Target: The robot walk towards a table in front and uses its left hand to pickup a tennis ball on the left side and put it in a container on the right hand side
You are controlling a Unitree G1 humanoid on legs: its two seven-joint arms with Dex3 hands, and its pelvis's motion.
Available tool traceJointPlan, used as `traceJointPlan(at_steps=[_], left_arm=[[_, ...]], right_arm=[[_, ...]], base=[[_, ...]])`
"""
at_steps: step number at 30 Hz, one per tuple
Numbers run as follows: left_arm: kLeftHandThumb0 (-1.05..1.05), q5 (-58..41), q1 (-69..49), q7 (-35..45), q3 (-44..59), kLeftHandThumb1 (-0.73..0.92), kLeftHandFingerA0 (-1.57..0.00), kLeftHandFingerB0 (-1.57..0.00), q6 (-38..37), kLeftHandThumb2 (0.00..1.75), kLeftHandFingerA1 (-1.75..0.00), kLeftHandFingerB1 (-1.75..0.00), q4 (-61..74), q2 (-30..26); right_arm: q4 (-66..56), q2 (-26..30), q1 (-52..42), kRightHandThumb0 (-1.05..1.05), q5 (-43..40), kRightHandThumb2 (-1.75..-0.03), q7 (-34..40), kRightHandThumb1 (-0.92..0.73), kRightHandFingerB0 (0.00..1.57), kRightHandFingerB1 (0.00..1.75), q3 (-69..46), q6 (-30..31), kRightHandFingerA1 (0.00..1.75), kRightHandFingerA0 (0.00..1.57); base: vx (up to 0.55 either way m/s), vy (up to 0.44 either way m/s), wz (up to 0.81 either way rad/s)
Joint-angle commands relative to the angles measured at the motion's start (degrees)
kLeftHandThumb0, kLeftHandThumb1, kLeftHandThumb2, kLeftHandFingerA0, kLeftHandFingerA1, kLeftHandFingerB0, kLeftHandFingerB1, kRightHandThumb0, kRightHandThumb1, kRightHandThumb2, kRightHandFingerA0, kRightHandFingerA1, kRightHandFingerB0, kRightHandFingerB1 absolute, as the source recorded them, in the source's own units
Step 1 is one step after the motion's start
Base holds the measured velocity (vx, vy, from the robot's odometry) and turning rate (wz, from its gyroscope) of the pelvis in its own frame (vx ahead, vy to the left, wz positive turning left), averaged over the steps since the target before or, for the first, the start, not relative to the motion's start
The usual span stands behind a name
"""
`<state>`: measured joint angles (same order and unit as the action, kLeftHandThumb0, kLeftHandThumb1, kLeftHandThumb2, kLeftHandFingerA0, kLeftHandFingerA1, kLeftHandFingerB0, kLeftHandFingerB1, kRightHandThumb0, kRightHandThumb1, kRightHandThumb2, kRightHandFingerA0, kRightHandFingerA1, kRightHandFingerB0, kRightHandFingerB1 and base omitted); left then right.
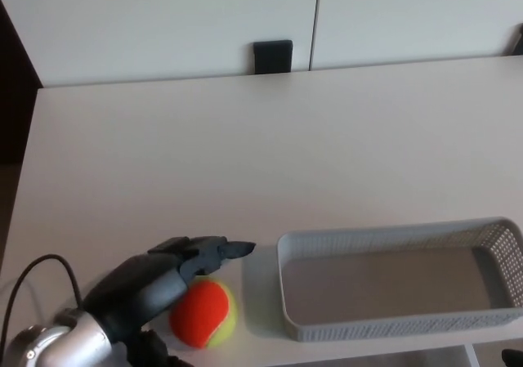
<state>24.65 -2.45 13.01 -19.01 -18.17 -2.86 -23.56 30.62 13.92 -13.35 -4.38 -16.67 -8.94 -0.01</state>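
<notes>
One robot hand [167,275], the left, is resting its outstretched, unclenched fingers on top of the tennis ball [206,314]. That ball is sitting on the white desk [245,154], just beside the grey basket [392,324], with white cabinets [163,24] standing behind.

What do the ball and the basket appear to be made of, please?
Ball: looks like matte felt, with a soft, slightly fuzzy outline and orange and yellow-green patches; any core is hidden.
Basket: probably moulded grey plastic with a matte finish, since its walls are a fine regular mesh under a smooth rim.
</notes>
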Motion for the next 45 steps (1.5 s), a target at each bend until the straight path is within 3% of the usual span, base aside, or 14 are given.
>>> traceJointPlan(at_steps=[1, 2, 3, 4, 5, 6, 7, 9, 10, 19, 32, 34, 37, 45], left_arm=[[-0.35, 10.4, -0.9, -6.6, -1.9, 0.61, -0.92, -0.43, 1.7, 0.61, -0.66, -0.37, -2.5, -1.0], [-0.3, 10.8, -1.0, -7.9, -1.8, 0.72, -1.17, -0.52, 1.8, 0.7, -0.81, -0.39, -2.7, -0.6], [-0.3, 11.0, -1.1, -8.9, -1.9, 0.72, -1.17, -0.52, 1.6, 0.7, -0.81, -0.39, -2.9, -0.3], [-0.16, 10.7, -1.5, -10.3, -1.7, 0.63, -1.37, -0.76, 1.3, 1.09, -0.9, -0.46, -3.2, 0.3], [-0.18, 10.8, -1.8, -11.5, -1.6, 0.6, -1.34, -0.83, 1.2, 1.18, -1.17, -0.57, -3.2, 0.7], [-0.18, 11.2, -2.0, -12.2, -1.6, 0.6, -1.34, -0.83, 1.3, 1.18, -1.17, -0.57, -3.1, 0.8], [-0.14, 11.1, -1.9, -14.3, -1.5, 0.51, -1.22, -1.06, -0.4, 1.35, -1.49, -0.65, -3.9, 1.2], [-0.13, 11.0, -1.5, -15.3, -1.5, 0.52, -1.21, -1.07, -0.8, 1.36, -1.46, -0.73, -4.4, 1.5], [-0.14, 10.8, -1.2, -15.6, -1.4, 0.51, -1.21, -1.07, -0.8, 1.34, -1.46, -0.86, -4.6, 1.6], [-0.11, 8.1, -1.5, -15.9, -0.9, 0.58, -1.3, -1.03, -1.4, 1.23, -1.26, -1.01, -5.0, 1.7], [-0.07, 0.4, -2.0, -13.8, 4.6, 0.57, -1.33, -1.02, -1.2, 1.24, -1.21, -1.0, 3.6, 3.9], [-0.13, -1.7, 0.4, -12.7, 7.1, 0.54, -1.2, -0.98, 1.6, 1.42, -1.4, -1.01, 12.7, 5.6], [-0.12, -2.0, 1.7, -11.1, 8.1, 0.65, -1.28, -0.98, 4.2, 1.29, -1.28, -1.02, 16.2, 6.8], [-0.26, 0.5, 8.4, -5.6, 4.1, 0.53, -1.32, -0.99, 12.7, 1.18, -1.31, -1.01, 23.0, 12.1]], right_arm=[[-0.8, 1.4, 0.4, -0.12, -0.4, -0.84, -1.0, -0.38, 0.2, 0.51, 0.0, 2.2, 0.58, 0.32], [-0.7, 1.3, 0.6, -0.12, -0.6, -0.85, -1.1, -0.38, 0.2, 0.51, -0.1, 2.3, 0.58, 0.34], [-0.7, 1.2, 0.6, -0.12, -0.8, -0.85, -1.1, -0.38, 0.2, 0.51, -0.3, 2.5, 0.58, 0.34], [-0.9, 1.3, 0.4, -0.13, -0.8, -0.86, -1.4, -0.39, 0.19, 0.51, -0.2, 2.4, 0.6, 0.37], [-1.2, 1.3, 0.3, -0.13, -0.8, -0.86, -1.4, -0.39, 0.21, 0.51, -0.1, 2.6, 0.61, 0.39], [-1.5, 1.2, 0.2, -0.13, -0.8, -0.86, -1.3, -0.39, 0.21, 0.51, -0.1, 2.8, 0.61, 0.39], [-1.2, 1.4, 0.4, -0.14, -0.8, -0.86, -1.5, -0.4, 0.22, 0.52, -0.2, 2.4, 0.62, 0.43], [-1.0, 1.5, 0.8, -0.14, -0.9, -0.86, -1.7, -0.4, 0.23, 0.52, -0.2, 2.4, 0.63, 0.44], [-0.8, 1.4, 1.2, -0.18, -0.8, -0.57, -1.7, -0.58, 0.35, 0.38, -0.2, 2.5, 0.49, 0.52], [-0.4, 2.0, 1.7, -0.22, -0.4, -0.58, -2.3, -0.6, 0.37, 0.39, 0.6, 3.1, 0.49, 0.52], [1.4, 2.8, 3.0, -0.28, 0.2, -0.58, -2.5, -0.62, 0.37, 0.39, 1.9, 2.6, 0.47, 0.5], [1.7, 3.0, 3.0, -0.26, 0.3, -0.58, -2.8, -0.6, 0.37, 0.39, 2.0, 2.0, 0.47, 0.48], [2.6, 2.9, 3.6, -0.27, 0.2, -0.58, -2.7, -0.6, 0.38, 0.39, 2.0, 1.6, 0.47, 0.5], [0.8, 3.1, 1.6, -0.25, 0.7, -0.58, -2.8, -0.62, 0.36, 0.39, 2.7, 1.4, 0.48, 0.51]], base=[[0.0, 0.0, 0.0], [0.0, 0.0, 0.0], [0.0, 0.0, 0.0], [0.0, 0.0, 0.0], [0.0, 0.0, 0.0], [0.0, 0.0, 0.0], [0.0, 0.0, 0.0], [0.0, 0.0, 0.0], [0.0, 0.0, 0.0], [0.0, 0.0, 0.0], [0.0, 0.0, 0.0], [0.0, 0.0, 0.0], [-0.01, -0.002, 0.02], [0.0, 0.0, 0.0]])
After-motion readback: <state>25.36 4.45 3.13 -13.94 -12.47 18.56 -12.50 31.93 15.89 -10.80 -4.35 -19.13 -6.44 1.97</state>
